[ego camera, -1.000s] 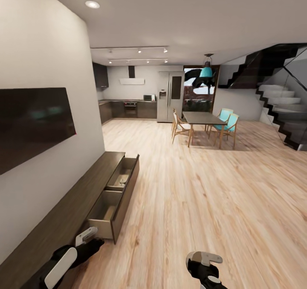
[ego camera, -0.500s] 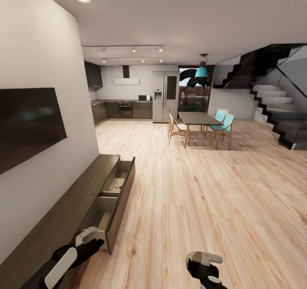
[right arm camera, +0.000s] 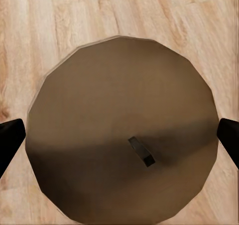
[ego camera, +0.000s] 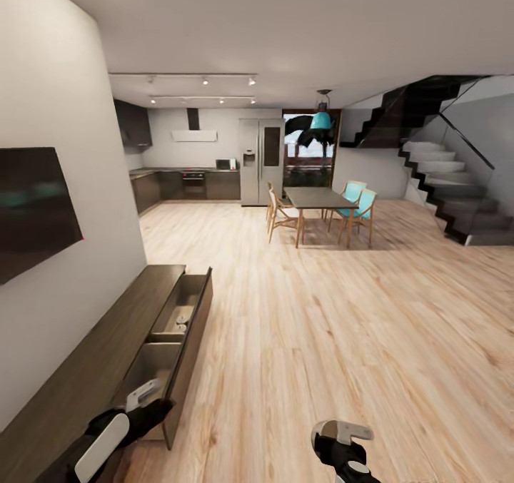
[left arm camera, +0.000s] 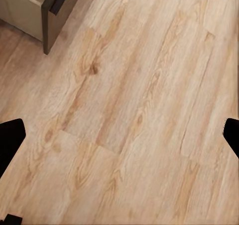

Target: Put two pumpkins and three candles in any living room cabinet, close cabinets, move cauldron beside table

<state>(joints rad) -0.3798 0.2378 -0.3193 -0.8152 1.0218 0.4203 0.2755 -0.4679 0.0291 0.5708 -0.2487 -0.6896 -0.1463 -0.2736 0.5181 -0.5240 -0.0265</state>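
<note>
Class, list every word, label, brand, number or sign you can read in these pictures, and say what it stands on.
None can be read.
Fridge: no legible brand or label.
Microwave: too small to tell.
TV: dark screen, no text.
Cabinet: plain wood, no markings.

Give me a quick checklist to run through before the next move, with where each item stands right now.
1. Cabinet closed: not ok, two drawers stand pulled out.
2. Far drawer contents: cannot tell, small pale things lie inside, too small to name.
3. Left gripper free: ok, fingers wide apart over bare floor in the left wrist view.
4. Right gripper free: ok, fingers apart, nothing between them above a round brown surface.
5. Floor path toward the dining table: ok.
</note>
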